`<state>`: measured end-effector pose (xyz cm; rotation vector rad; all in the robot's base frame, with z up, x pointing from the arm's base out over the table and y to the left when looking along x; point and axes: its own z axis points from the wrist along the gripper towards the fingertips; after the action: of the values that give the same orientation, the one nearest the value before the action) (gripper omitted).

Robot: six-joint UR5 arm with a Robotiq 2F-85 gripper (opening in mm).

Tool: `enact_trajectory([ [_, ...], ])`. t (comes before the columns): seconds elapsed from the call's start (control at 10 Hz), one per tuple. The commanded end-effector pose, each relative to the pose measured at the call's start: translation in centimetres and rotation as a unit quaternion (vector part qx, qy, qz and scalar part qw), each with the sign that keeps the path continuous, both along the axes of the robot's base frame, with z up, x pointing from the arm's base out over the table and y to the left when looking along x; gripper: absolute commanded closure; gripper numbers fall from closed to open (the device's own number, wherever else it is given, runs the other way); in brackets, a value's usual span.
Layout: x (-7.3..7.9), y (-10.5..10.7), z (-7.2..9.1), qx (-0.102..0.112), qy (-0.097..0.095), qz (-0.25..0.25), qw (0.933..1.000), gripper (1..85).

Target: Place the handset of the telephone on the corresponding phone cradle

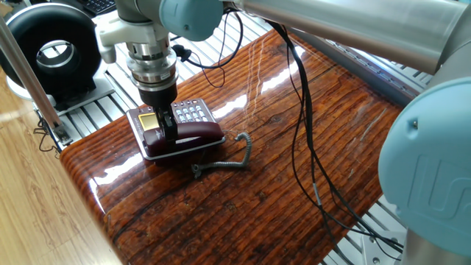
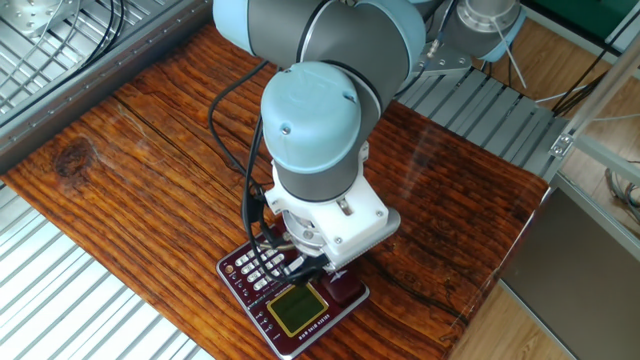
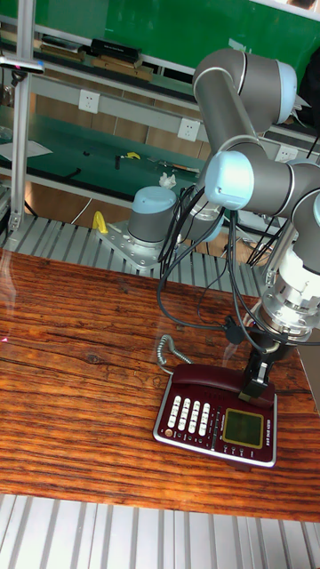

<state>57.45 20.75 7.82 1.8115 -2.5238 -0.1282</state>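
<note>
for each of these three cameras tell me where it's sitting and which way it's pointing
One fixed view: high off one table corner, looking down across the table; the gripper stands on the handset, arm links fill the right side.
The other fixed view: high on the opposite side, looking steeply down; the wrist hides the gripper, and the telephone shows below it.
Tall fixed view: raised above the table's front edge, looking down, facing the robot base and back wall; nearly the whole arm shows.
All three share the telephone, its screen and keypad.
</note>
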Motion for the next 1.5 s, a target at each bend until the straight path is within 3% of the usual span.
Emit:
enact_trajectory([
  [0.0, 0.0, 0.32, 0.07, 0.006, 0.002, -0.004, 1.0, 84.7],
  [1.2, -0.18, 0.51, -0.03, 0.01, 0.008, 0.001, 0.9999, 83.7],
  [1.4, -0.13, 0.72, 0.01, 0.018, 0.009, 0.007, 0.9998, 79.0],
])
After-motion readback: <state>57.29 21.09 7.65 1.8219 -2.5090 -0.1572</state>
